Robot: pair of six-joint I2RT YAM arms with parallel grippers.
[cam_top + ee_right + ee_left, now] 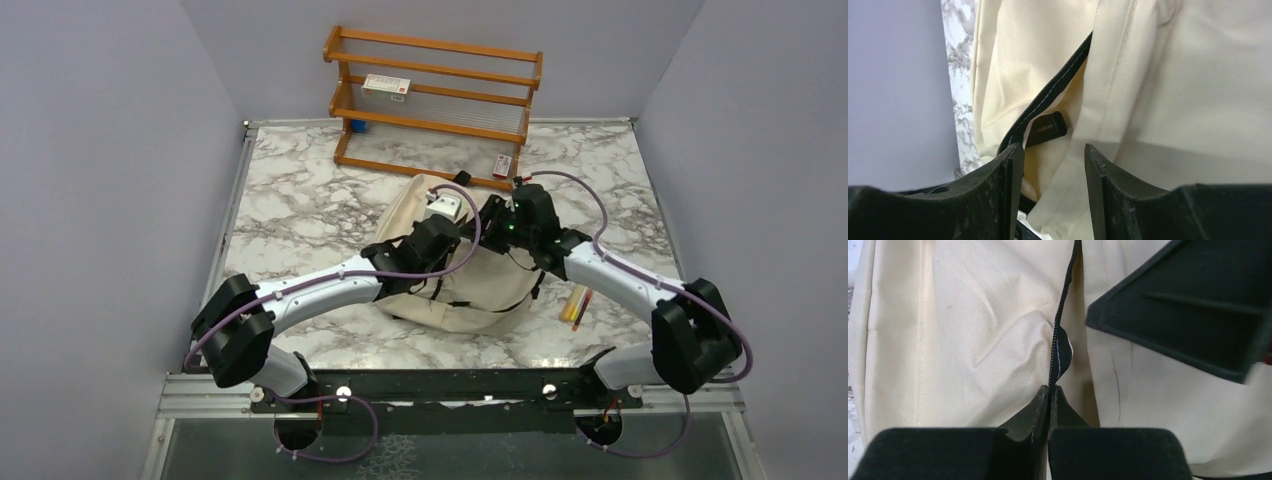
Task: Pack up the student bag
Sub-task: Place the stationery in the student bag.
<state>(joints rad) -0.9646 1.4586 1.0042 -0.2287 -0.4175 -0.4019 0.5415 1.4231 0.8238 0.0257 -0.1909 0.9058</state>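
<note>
The cream student bag (475,300) lies in the middle of the marble table (300,200), in front of the wooden rack (435,100). The left claw (1049,392) is squeezed shut on the bag's black zipper (1060,315). The right claw (1053,155) is partly open by the bag's opening, with nothing held.

My arms reach forward, elbows out, wrists nearly meeting; my left pincer (1049,390) is clamped shut, my right pincer (1054,155) stands parted.
</note>
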